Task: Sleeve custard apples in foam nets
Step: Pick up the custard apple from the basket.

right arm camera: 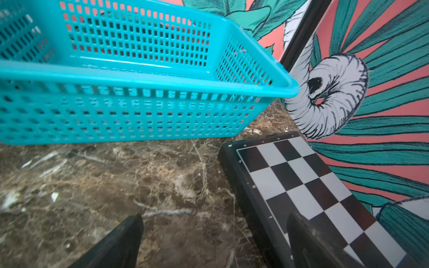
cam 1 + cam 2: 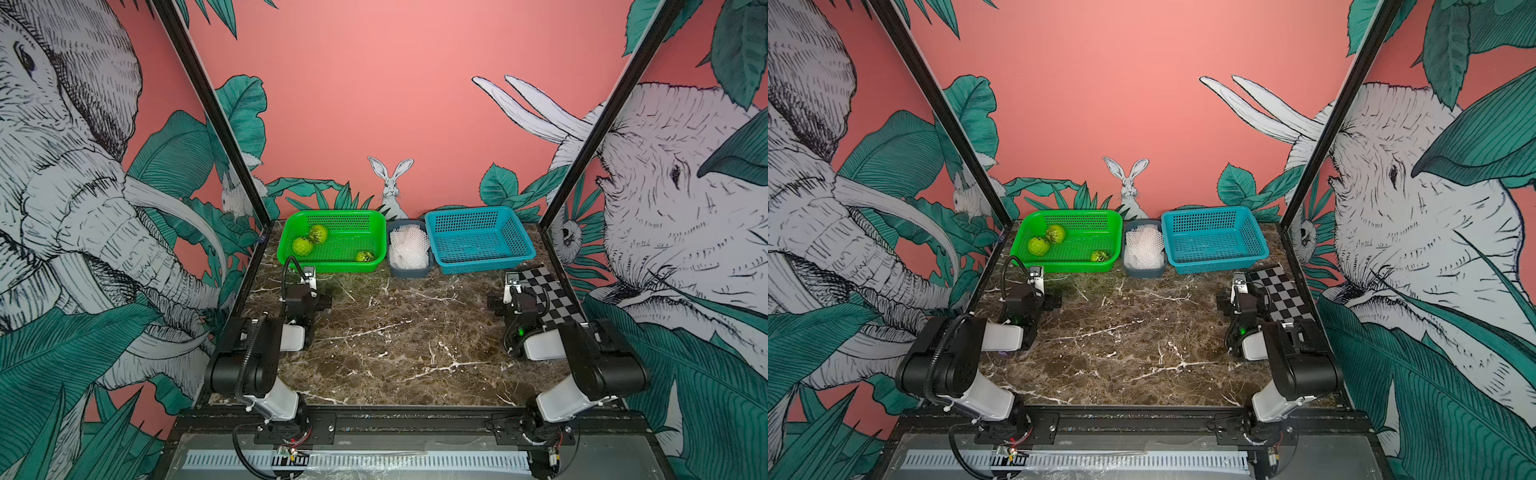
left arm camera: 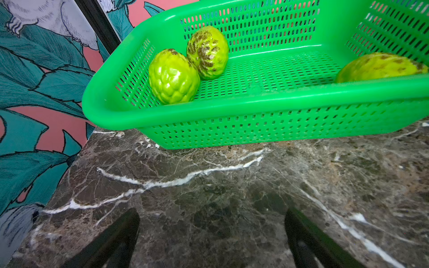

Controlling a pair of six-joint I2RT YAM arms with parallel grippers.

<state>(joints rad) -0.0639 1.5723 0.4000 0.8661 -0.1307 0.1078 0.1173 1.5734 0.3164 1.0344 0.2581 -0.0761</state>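
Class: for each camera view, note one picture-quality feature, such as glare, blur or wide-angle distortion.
In both top views, even light, and the frame posts splay outward. Left wrist view: shiny highlights on the nearest custard apple; the left tool is dark and blurred. Right wrist view: a glare streak inside the blue basket; the marble table looks soft.

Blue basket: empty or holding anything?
Empty. In both top views the blue basket shows only its bare perforated floor, with no fruit or net inside.
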